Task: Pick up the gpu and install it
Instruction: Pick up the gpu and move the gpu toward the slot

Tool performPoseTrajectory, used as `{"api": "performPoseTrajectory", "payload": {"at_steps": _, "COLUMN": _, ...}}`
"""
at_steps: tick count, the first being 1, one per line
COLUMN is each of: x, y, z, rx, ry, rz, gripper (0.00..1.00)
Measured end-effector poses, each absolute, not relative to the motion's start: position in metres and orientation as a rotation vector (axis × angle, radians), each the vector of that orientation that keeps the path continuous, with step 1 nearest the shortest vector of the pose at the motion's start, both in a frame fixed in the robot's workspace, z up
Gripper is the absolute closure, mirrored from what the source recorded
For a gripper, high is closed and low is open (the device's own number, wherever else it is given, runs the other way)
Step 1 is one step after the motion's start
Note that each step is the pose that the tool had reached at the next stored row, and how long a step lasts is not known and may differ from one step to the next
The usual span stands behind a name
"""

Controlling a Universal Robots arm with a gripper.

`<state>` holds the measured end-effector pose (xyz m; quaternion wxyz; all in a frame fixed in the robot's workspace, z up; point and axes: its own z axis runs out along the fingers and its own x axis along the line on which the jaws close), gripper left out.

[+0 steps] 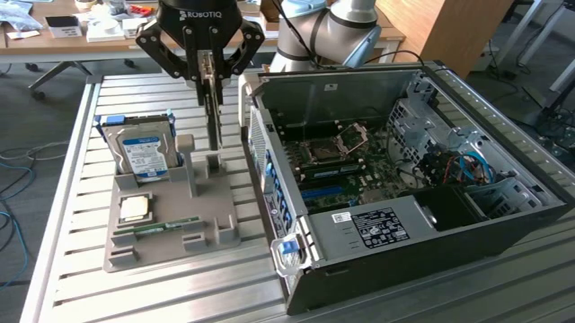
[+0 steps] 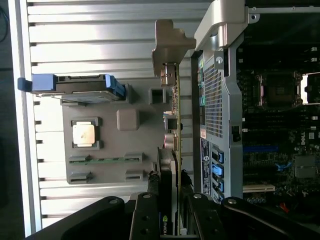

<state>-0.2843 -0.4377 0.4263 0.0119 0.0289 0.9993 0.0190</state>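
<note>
Slatted metal table (image 1: 81, 296) carries everything, with office desks (image 1: 54, 39) far behind it. Nearest on it lies a grey holder tray (image 1: 171, 239). On the tray's near part a narrow green RAM strip (image 1: 166, 227) lies flat, and just behind that a square silver processor (image 1: 134, 207) sits in its recess. Further back a hard drive (image 1: 144, 151) with a blue-white label stands on edge in its slot.

Beside the drive, toward the exterior view's right, the gpu (image 1: 214, 114) hangs upright and edge-on, its silver bracket up by the gripper's fingers. Whether it clears the tray's grey slotted stand (image 1: 214, 167) I cannot tell. The gripper (image 1: 209, 77) pinches the card's top end, one finger on each face.

Just to the exterior view's right lies the open computer case (image 1: 431, 262). Its rear wall (image 1: 269, 182) with blue ports rises between the card and the motherboard (image 1: 346, 168) inside. A labelled grey box (image 1: 378, 225) and blue cables (image 1: 467, 165) crowd the interior. The robot arm (image 1: 332, 27) stands behind the case.
</note>
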Motion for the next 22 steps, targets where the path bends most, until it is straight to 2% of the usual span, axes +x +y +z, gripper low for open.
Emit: {"api": "performPoseTrajectory", "payload": {"at_steps": 22, "x": -0.242, "y": -0.437, "z": 0.426, "rx": 0.090, "ry": 3.116, "rz": 0.066, "gripper": 0.73}}
